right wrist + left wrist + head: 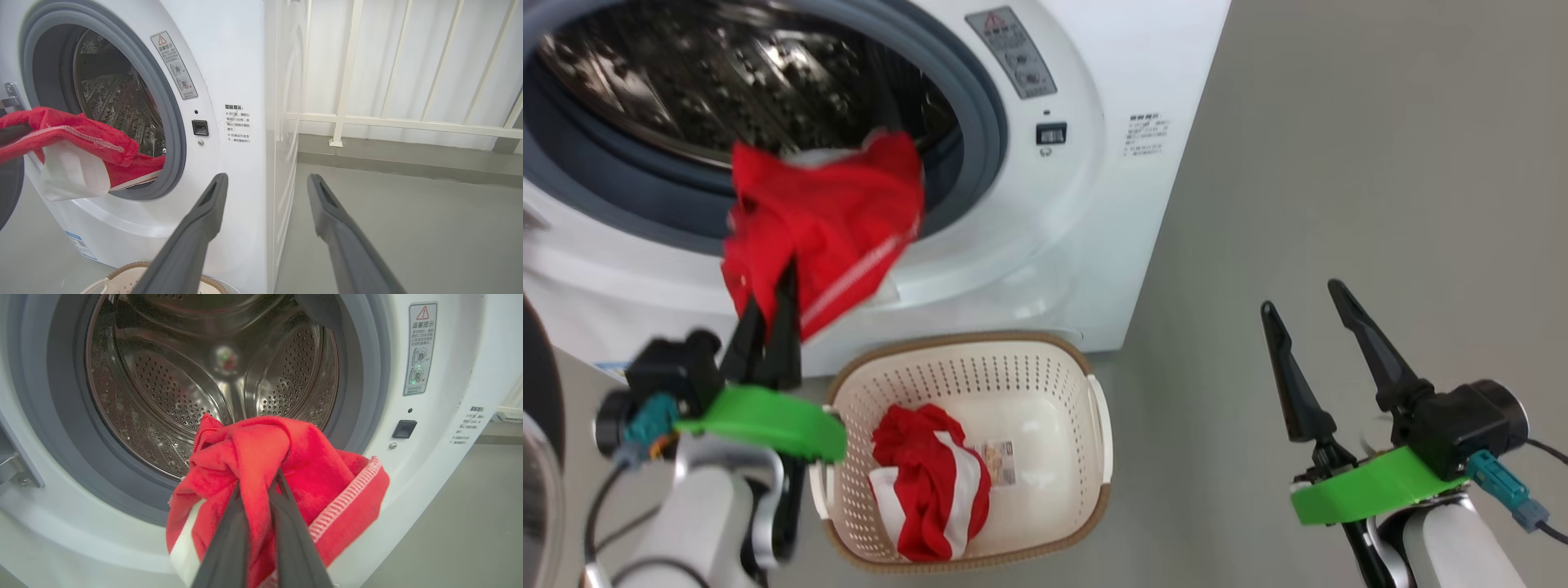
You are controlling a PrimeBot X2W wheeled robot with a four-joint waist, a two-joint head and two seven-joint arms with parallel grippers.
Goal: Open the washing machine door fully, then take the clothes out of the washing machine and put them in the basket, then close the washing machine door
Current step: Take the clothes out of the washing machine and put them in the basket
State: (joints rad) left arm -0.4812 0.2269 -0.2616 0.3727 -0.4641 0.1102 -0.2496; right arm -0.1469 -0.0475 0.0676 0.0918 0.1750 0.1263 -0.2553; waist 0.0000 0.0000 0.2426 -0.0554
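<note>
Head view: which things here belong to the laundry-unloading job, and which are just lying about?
Job in hand:
washing machine
red garment, pinched by the left gripper in front of the drum opening
basket
red-and-white garment lying in the basket

Just there:
warning sticker on the machine front
grey floor
right gripper, open and empty

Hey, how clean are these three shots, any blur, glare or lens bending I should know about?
Head view: the red garment and the drum behind it are smeared by motion blur, while the right gripper looks crisper. Left wrist view: sharp, with bright reflections across the steel drum. Right wrist view: sharp, but the wide-angle lens makes the railing bars lean outward.
</note>
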